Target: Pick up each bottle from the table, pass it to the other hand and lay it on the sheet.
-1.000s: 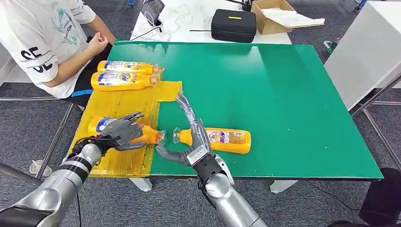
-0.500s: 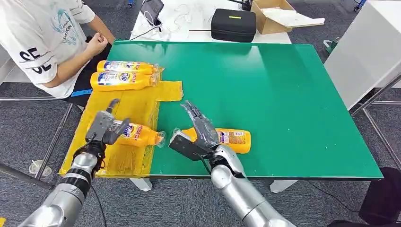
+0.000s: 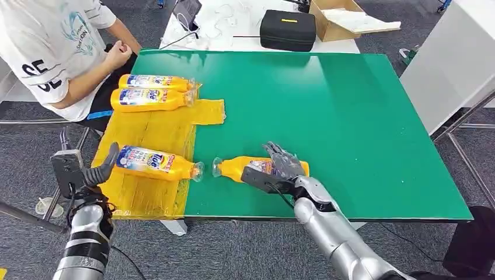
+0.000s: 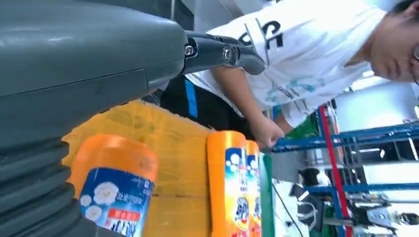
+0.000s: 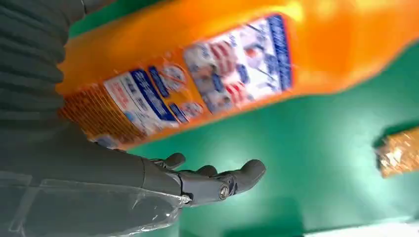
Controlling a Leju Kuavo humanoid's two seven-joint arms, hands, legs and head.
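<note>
Since a second ago we are drawing our left hand (image 3: 87, 172) back off the sheet (image 3: 154, 131); it is now hanging just past the sheet's 9 o'clock edge, fingers apart and holding nothing, with the third bottle (image 3: 153, 163) left lying on the plastic. Our right hand (image 3: 279, 169) is swinging from the neck end of the remaining bottle (image 3: 245, 168) over to its body, and is now moving open above the labelled part at about 3 o'clock of the cap, fingers spread over it. They are not clamping yet; the right wrist view shows the thumb apart from the label.

We are judging this bottle full, so fairly heavy, with a stiff but smooth plastic skin that could roll or slip on the green bench (image 3: 362, 116). Wrapping around the wide labelled middle looks safest, leaving the neck free for the other hand. Two more bottles (image 3: 153, 92) are lying at the sheet's 12 o'clock end, near a seated person (image 3: 52, 52).
</note>
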